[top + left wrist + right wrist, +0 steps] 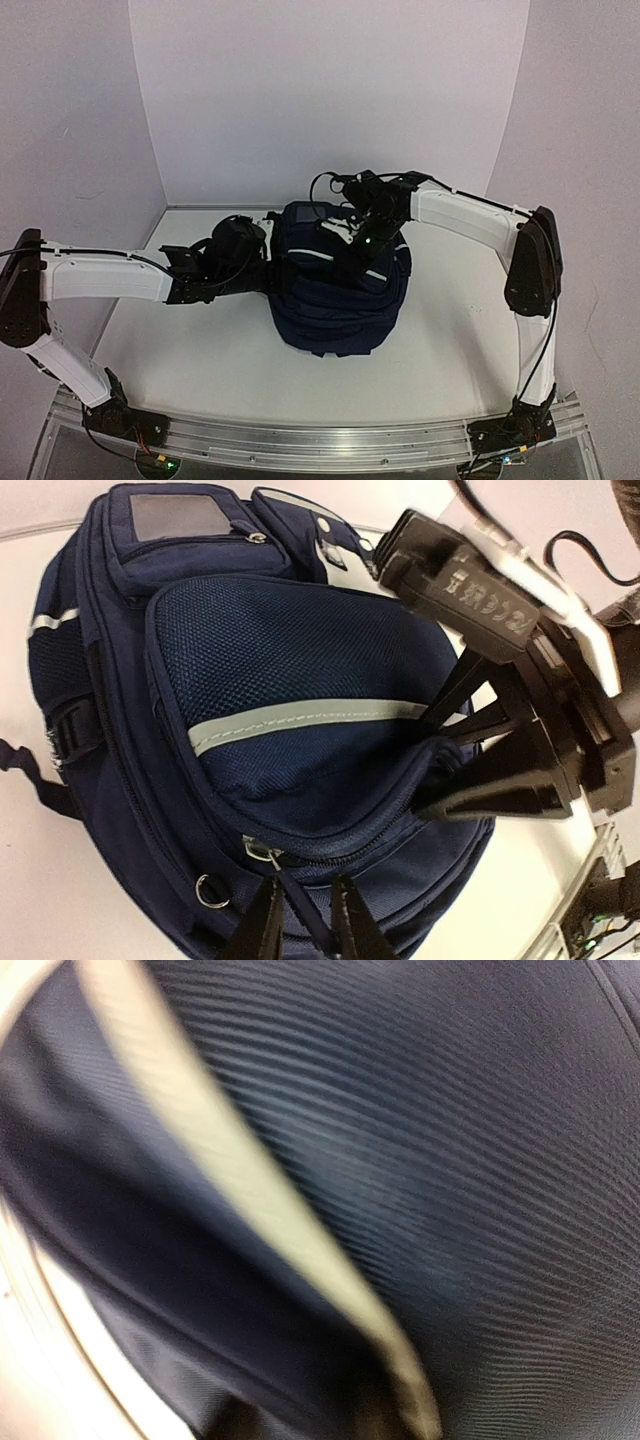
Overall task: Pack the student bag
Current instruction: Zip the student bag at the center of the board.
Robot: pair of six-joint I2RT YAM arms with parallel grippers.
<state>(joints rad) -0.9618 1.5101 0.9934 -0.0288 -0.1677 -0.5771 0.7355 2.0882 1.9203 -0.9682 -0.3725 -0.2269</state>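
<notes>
Your left pincer (306,888) has its fingers a little apart with the zip pull (284,874) lying between them; you cannot tell whether they bite it. Your right pincer (440,752) has its fingers apart, astride the edge of the front pocket (290,660), with the cloth between them. The bag (335,300) lies at the middle of the counter (200,350), with the left pincer at its 9 o'clock and the right pincer coming in from 1 o'clock. Nothing loose shows beside it, so packing looks done or nearly so. I'd judge what is left is running that pocket's zip shut and letting go. The left wrist view gives you the pull, the slider (258,850) and the grey stripe (300,720). The top view gives only both arms against the bag. The right wrist view shows only blurred fabric and stripe, no fingers.
</notes>
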